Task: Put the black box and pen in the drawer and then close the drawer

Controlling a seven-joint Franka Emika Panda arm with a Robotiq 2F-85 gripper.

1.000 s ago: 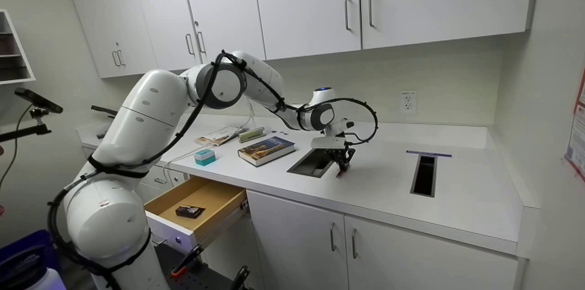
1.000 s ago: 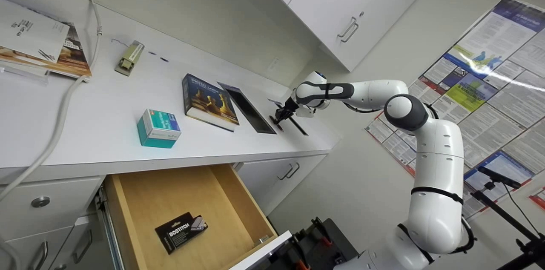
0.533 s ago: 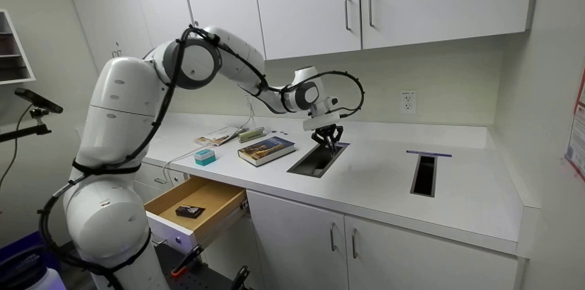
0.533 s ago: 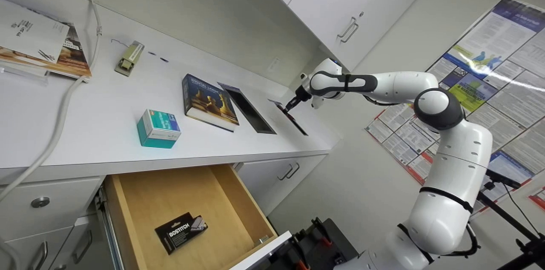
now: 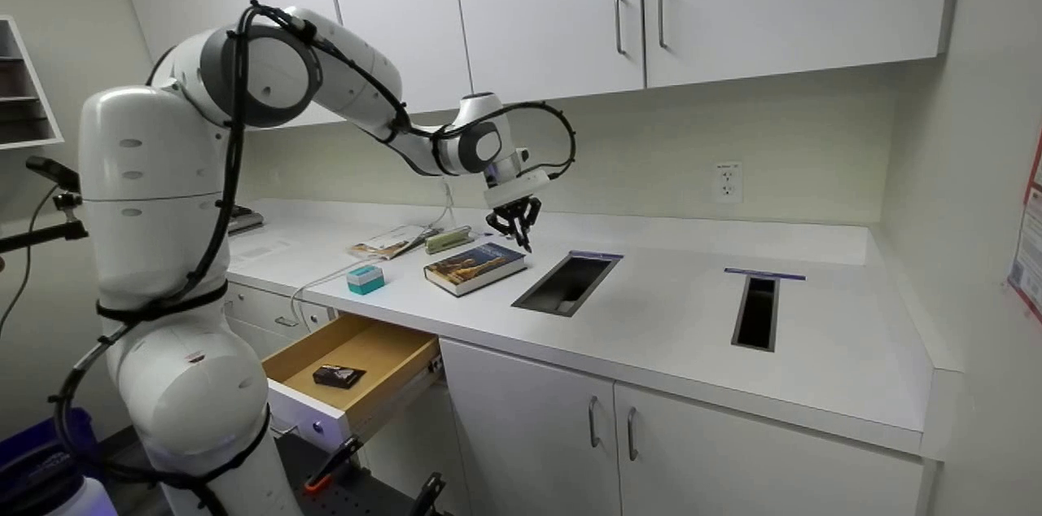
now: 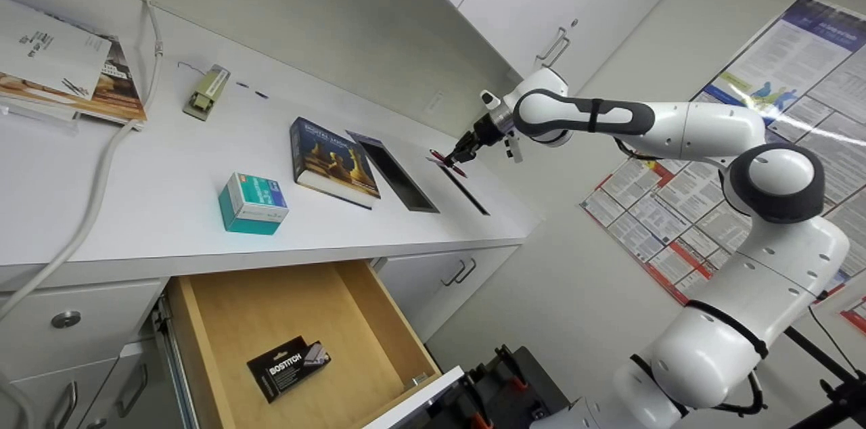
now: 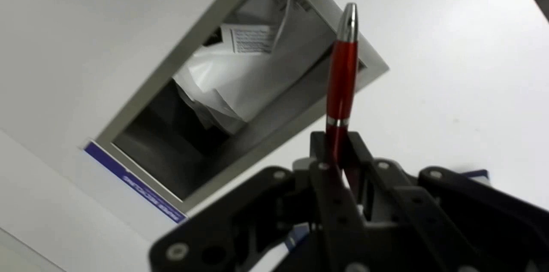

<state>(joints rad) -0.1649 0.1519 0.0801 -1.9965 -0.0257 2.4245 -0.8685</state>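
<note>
In an exterior view, the nearly closed gripper (image 5: pixel 524 242) has been moved left above the white counter (image 5: pixel 667 321), below wall cupboards (image 5: pixel 545 3); by it the red pen (image 7: pixel 342 79) is pinched.

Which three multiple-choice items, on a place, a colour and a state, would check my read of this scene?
1. Where is the box?
A) on the book
B) in the drawer
C) beside the outlet

2. What main colour is the pen?
A) green
B) yellow
C) red

3. What state is the drawer in?
A) pulled open
B) fully shut
C) upside down

1 B: both exterior views show it there.
2 C: the wrist view shows red.
3 A: its inside lies exposed.
</note>
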